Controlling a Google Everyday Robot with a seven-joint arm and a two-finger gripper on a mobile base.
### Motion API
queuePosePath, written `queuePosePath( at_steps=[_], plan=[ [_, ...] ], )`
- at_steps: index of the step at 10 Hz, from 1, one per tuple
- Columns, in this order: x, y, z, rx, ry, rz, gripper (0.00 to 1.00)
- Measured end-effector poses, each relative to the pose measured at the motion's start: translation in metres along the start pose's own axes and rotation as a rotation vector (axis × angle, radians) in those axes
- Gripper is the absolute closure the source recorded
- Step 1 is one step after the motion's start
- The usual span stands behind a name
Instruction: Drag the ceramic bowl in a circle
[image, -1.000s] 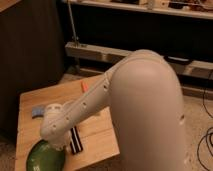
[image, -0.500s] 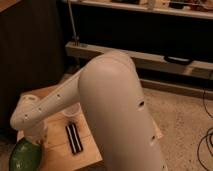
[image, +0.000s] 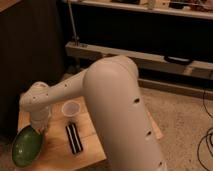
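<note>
Here, the white arm (image: 117, 100) fills the middle of the view. Its thick upper link rises from the lower right, and a slimmer forearm reaches left across the table (image: 92, 150) to a rounded joint. There the wrist bends straight down. The gripper (image: 39, 129) points downward at the bowl's upper right rim with its claw clenched; it pinches the rim. The bowl (image: 26, 149), green and tilted, hangs from the gripper above the table's front-left corner. A cup (image: 70, 108) stands just right of the wrist, and a black bar (image: 74, 138) lies in front of the cup.
</note>
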Motion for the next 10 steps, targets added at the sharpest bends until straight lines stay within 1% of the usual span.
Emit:
queuePosePath(
  at_steps=[2,4,5,6,8,10],
  plan=[
    [0.003,-0.033,-0.013,-0.03,-0.019,0.057,1.0],
    [0.02,-0.062,-0.024,-0.031,-0.032,0.104,1.0],
    [0.029,-0.071,-0.025,-0.015,-0.032,0.114,1.0],
    [0.035,-0.074,-0.022,0.007,-0.03,0.116,1.0],
    [0.047,-0.072,-0.016,0.056,-0.027,0.104,1.0],
    [0.059,-0.076,-0.015,0.083,-0.027,0.097,1.0]
  ],
)
